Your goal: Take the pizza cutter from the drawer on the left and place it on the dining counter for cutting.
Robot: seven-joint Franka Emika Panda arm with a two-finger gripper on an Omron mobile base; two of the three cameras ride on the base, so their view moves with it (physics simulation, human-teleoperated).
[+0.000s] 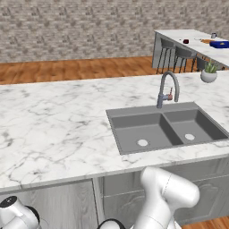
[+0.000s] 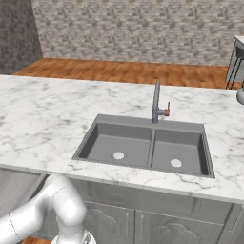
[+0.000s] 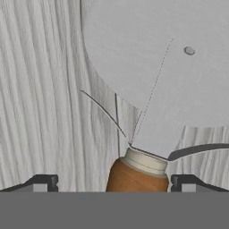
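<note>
wooden-handled pizza cutter [image 3: 147, 134] (blade up) – fingers [image 3: 44, 182] spread apart, straddling it.

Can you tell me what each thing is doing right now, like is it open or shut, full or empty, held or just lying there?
gripper: open, fingertips either side of the brown handle, not closed on it.
pizza cutter: lying flat on the pale grey wood-grain surface, not lifted.
sink: both basins empty.
faucet: no water running.
potted plant: upright on the marble counter.
</note>
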